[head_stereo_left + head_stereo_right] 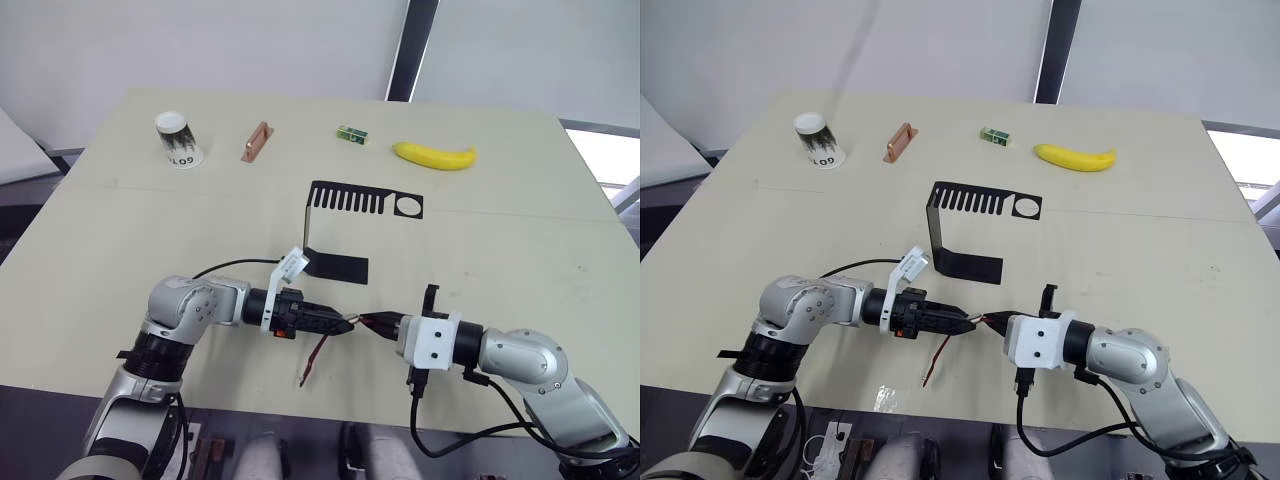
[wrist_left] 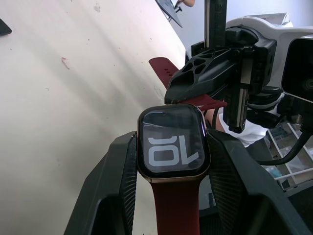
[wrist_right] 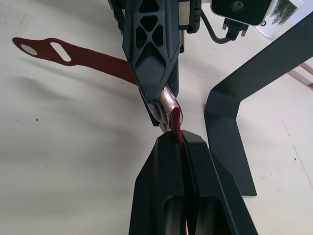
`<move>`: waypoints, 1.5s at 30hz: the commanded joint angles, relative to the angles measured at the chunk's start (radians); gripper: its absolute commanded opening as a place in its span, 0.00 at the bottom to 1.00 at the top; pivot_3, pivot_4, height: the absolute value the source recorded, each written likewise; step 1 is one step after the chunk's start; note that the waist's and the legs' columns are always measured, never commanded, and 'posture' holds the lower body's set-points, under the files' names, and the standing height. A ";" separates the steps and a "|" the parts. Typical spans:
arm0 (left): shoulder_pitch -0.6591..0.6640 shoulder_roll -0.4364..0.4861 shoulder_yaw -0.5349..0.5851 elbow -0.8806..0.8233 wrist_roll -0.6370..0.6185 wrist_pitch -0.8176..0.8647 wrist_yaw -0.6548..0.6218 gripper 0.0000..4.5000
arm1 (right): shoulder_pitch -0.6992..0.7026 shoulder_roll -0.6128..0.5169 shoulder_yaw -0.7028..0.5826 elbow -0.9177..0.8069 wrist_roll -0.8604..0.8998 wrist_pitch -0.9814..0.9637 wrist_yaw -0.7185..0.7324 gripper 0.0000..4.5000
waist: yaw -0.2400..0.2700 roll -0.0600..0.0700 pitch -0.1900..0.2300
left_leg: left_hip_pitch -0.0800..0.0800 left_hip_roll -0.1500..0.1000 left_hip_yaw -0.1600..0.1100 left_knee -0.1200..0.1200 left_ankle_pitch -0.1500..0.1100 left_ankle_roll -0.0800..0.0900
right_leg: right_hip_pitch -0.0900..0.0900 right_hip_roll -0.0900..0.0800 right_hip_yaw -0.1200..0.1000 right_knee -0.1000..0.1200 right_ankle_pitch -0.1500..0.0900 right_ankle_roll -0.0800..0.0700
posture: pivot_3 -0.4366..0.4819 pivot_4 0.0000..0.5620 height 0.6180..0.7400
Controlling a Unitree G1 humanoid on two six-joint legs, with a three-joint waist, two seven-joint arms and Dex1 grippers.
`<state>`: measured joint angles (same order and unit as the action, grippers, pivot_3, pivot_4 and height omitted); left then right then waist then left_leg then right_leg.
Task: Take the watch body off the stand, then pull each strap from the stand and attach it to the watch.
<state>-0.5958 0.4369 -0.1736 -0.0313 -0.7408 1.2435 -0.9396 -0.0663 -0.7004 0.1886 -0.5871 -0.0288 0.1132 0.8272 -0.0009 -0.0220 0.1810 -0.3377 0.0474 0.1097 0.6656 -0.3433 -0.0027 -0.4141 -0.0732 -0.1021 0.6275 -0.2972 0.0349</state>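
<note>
My left gripper [image 1: 338, 325] is shut on the watch body [image 2: 173, 144], a small square dark case with light digits on its screen. One dark-red strap [image 1: 314, 362] hangs from the case toward the table; in the right wrist view this strap [image 3: 63, 51] trails away with its slots showing. My right gripper [image 1: 374, 322] faces the left one tip to tip, shut on the second strap [image 3: 176, 121], whose end touches the case's edge. The black stand [image 1: 338, 266] sits bare on the table just beyond both grippers, its slotted top plate [image 1: 365, 200] overhanging its base.
Along the table's far side stand a paper cup [image 1: 178, 140], a copper-coloured bar [image 1: 256, 141], a small green block [image 1: 351, 134] and a banana [image 1: 434, 155]. The table's near edge [image 1: 330, 405] runs just below the grippers.
</note>
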 commanded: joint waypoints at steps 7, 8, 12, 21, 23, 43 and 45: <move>-0.028 -0.063 -0.046 -0.060 -0.047 -0.003 -0.037 0.35 | -0.050 0.025 0.038 -0.036 0.012 0.025 0.008 0.00 | 0.000 0.000 0.000 | 0.000 0.000 0.000 0.000 0.000 0.000 | 0.000 0.000 0.000 0.000 0.000 0.000 | 0.48 0.27 1.00; -0.028 -0.063 -0.046 -0.060 -0.046 -0.003 -0.038 0.35 | -0.053 0.025 0.040 -0.037 0.012 0.030 0.009 0.00 | 0.000 0.000 0.000 | 0.000 0.000 0.000 0.000 0.000 0.000 | 0.000 0.000 0.000 0.000 0.000 0.000 | 0.48 0.27 1.00; -0.029 -0.064 -0.046 -0.059 -0.045 -0.003 -0.039 0.35 | -0.061 0.026 0.044 -0.043 0.015 0.051 0.015 0.00 | 0.000 0.000 0.000 | 0.000 0.000 0.000 0.000 0.000 0.000 | 0.000 0.000 0.000 0.000 0.000 0.000 | 0.48 0.27 1.00; -0.029 -0.059 -0.053 -0.065 -0.042 -0.005 -0.045 0.35 | -0.073 0.026 0.054 -0.059 0.019 0.091 0.018 0.00 | 0.000 0.000 0.000 | 0.000 0.000 0.000 0.000 0.000 0.000 | 0.000 0.000 0.000 0.000 0.000 0.000 | 0.48 0.27 1.00; -0.029 -0.059 -0.054 -0.066 -0.041 -0.005 -0.046 0.35 | -0.075 0.026 0.055 -0.060 0.018 0.096 0.018 0.00 | 0.000 0.000 0.000 | 0.000 0.000 0.000 0.000 0.000 0.000 | 0.000 0.000 0.000 0.000 0.000 0.000 | 0.48 0.27 1.00; -0.035 -0.062 -0.067 -0.067 -0.032 -0.007 -0.053 0.35 | -0.078 0.028 0.065 -0.062 0.014 0.111 0.014 0.00 | 0.000 0.000 0.000 | 0.000 0.000 0.000 0.000 0.000 0.000 | 0.000 0.000 0.000 0.000 0.000 0.000 | 0.48 0.27 1.00; -0.036 -0.061 -0.068 -0.068 -0.032 -0.007 -0.054 0.35 | -0.076 0.027 0.065 -0.060 0.014 0.111 0.014 0.00 | 0.000 0.000 0.000 | 0.000 0.000 0.000 0.000 0.000 0.000 | 0.000 0.000 0.000 0.000 0.000 0.000 | 0.48 0.27 1.00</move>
<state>-0.6048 0.4344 -0.1844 -0.0298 -0.7196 1.2425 -0.9401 -0.1211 -0.6966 0.2272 -0.5892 -0.0313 0.2413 0.8392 -0.0010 -0.0219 0.1810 -0.3382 0.0474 0.1096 0.6656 -0.3433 -0.0027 -0.4145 -0.0733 -0.1022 0.6275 -0.2972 0.0349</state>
